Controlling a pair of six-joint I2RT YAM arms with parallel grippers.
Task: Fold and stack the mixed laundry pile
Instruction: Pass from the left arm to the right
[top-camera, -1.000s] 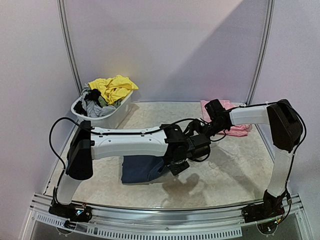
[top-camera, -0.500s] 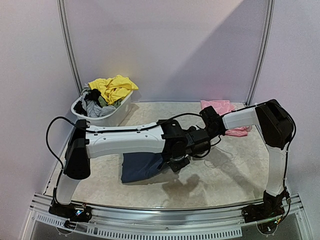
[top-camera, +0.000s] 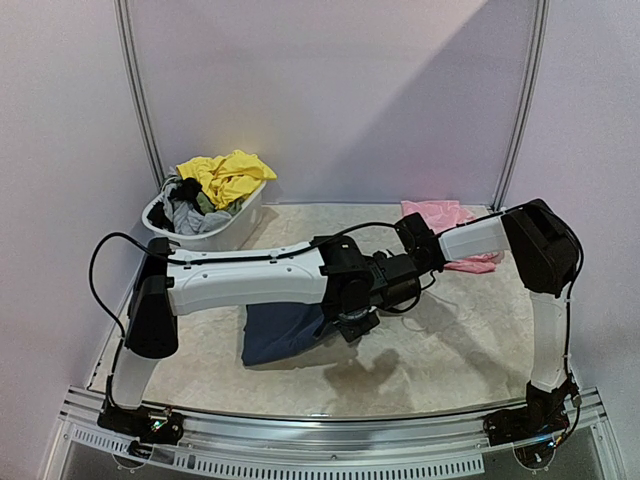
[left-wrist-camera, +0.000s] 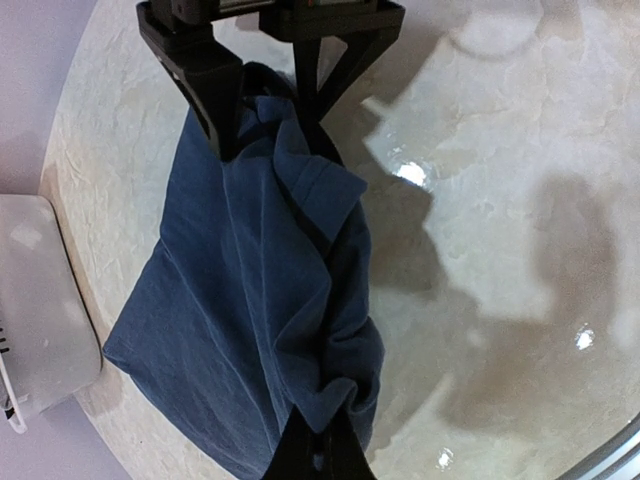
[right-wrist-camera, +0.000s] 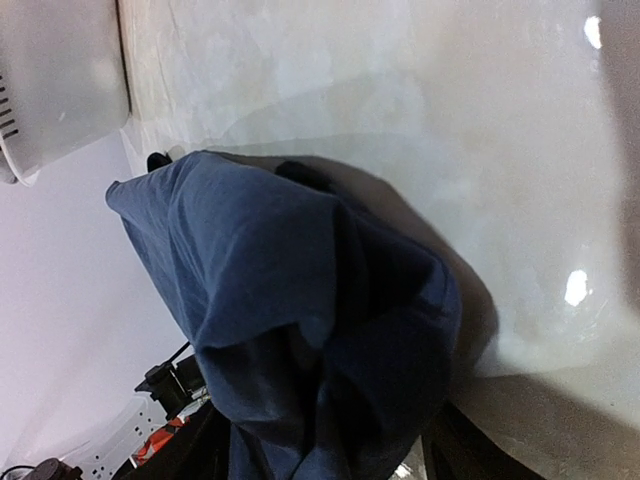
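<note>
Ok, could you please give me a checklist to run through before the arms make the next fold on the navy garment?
1. Left gripper pinching the navy garment: ok, its fingers are shut on the upper edge.
2. Right gripper gripping as well: not ok, it is open; cloth bunches between its fingers, which barely show.
3. Garment lying flat: not ok, it is creased and bunched.
4. Garment wholly on the table: not ok, the left gripper holds part of it up.
5. Pink piece apart from the navy one: ok, it lies at the far right.
6. Other laundry kept in the tub: ok, the yellow piece sits on top.
</note>
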